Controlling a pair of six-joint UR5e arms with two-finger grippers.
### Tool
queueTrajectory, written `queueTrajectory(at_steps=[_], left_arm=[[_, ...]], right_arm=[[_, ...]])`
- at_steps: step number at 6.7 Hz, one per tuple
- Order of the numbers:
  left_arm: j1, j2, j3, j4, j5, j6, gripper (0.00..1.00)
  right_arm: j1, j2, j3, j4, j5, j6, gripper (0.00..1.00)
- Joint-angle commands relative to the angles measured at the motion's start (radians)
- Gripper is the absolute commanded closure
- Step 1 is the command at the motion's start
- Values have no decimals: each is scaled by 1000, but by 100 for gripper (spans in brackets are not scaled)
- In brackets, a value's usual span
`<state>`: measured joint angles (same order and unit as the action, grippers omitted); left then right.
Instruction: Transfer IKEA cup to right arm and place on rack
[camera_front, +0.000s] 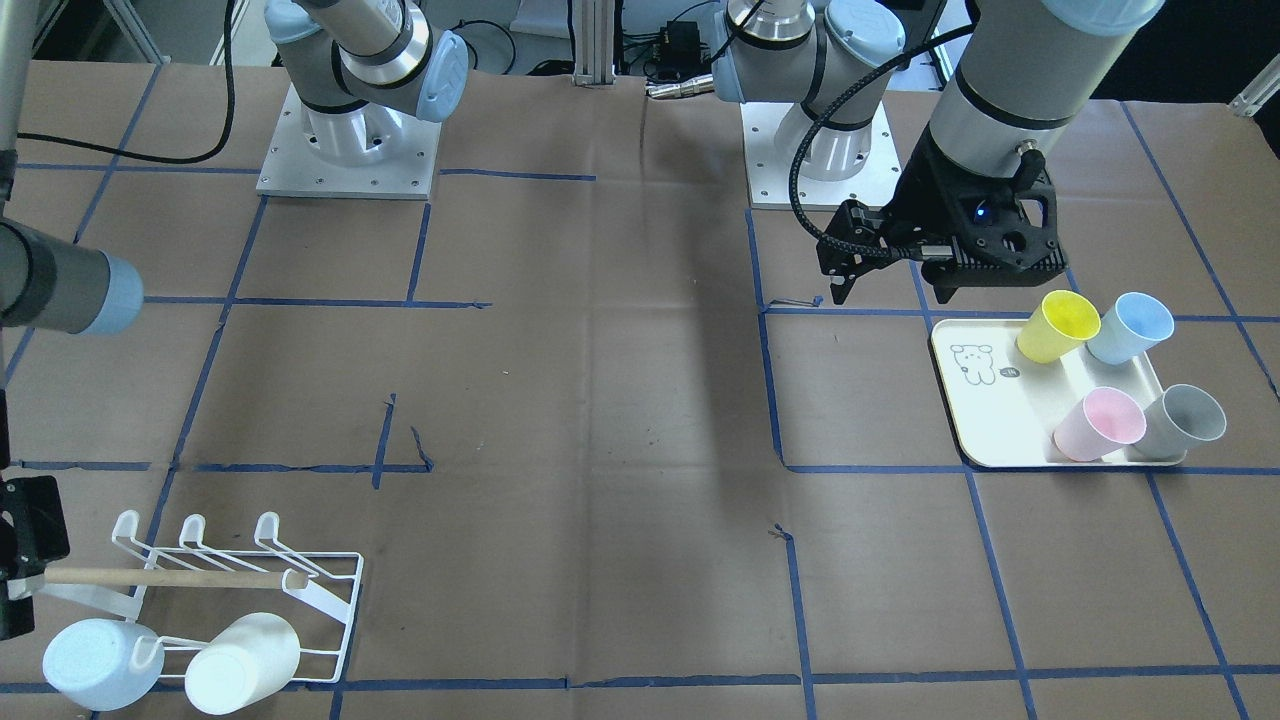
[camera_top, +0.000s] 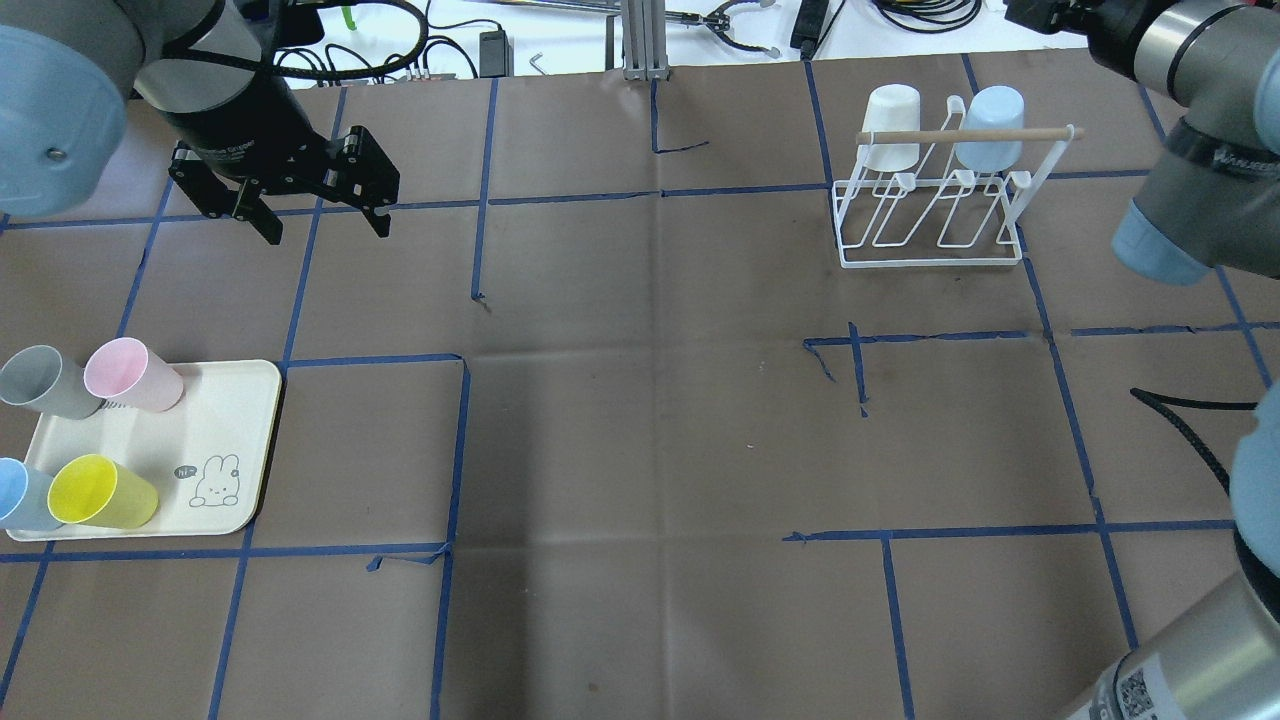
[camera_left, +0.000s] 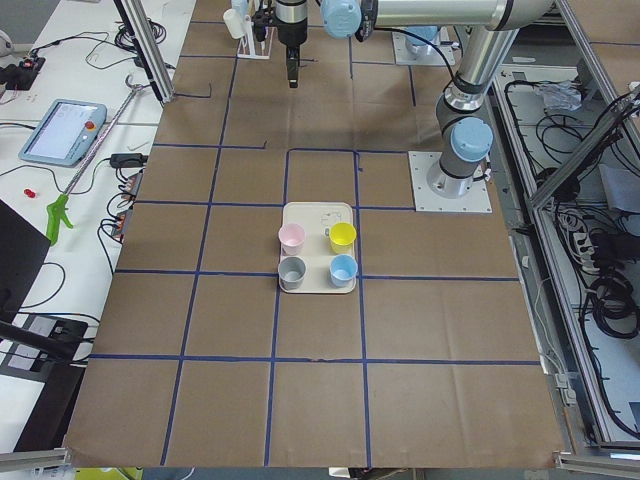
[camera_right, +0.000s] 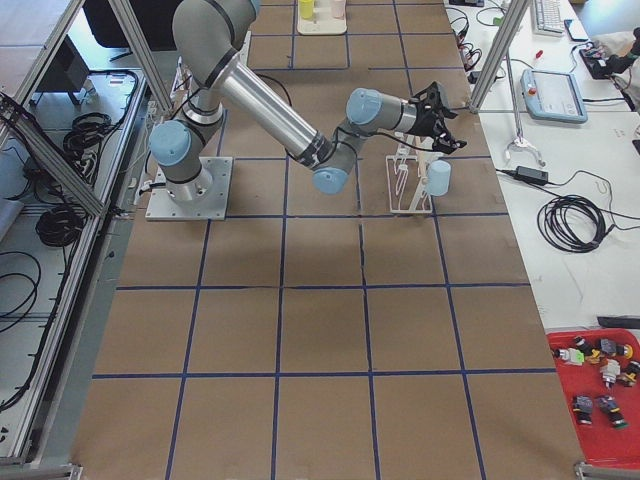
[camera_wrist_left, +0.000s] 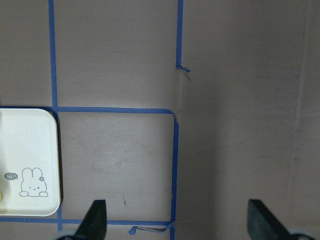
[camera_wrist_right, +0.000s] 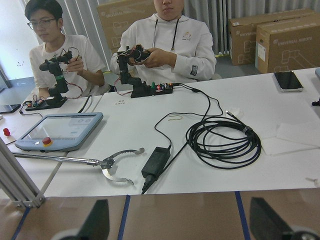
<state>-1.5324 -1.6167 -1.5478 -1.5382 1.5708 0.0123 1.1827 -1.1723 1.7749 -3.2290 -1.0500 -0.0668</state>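
Observation:
Several IKEA cups, yellow (camera_front: 1058, 325), blue (camera_front: 1130, 328), pink (camera_front: 1098, 424) and grey (camera_front: 1185, 420), stand upright on a cream tray (camera_front: 985, 425). My left gripper (camera_front: 893, 290) hovers open and empty beyond the tray's far end; its wrist view shows bare paper between the fingers (camera_wrist_left: 95, 217). The rack (camera_top: 930, 225) holds a white cup (camera_top: 890, 125) and a pale blue cup (camera_top: 990, 125) upside down. The right arm's gripper (camera_wrist_right: 180, 220) is beside the rack's dowel (camera_front: 160, 577), open, facing away from the table, with nothing in it.
Brown paper with blue tape lines (camera_top: 460, 450) covers the table. Both arm bases (camera_front: 350, 150) stand at the robot's edge. In the right wrist view, two persons sit at a white table (camera_wrist_right: 260, 165) with cables and a teach pendant (camera_wrist_right: 60, 130).

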Motion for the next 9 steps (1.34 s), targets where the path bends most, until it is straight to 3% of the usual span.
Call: queueTrajectory(at_steps=[1,3,6,9], left_arm=[[0,0,0,0,0,0,1],[0,0,0,0,0,-2,1],[0,1,0,0,0,-3,1],[0,1,-2,0,0,-3,1]], right_arm=[[38,-149,0,346,-2,1,0],[86,-283,-2,672,-86,1,0],[170,-412,-12,1081,-287,5,0],[228,-518,-29,1433,-361,22,0]])
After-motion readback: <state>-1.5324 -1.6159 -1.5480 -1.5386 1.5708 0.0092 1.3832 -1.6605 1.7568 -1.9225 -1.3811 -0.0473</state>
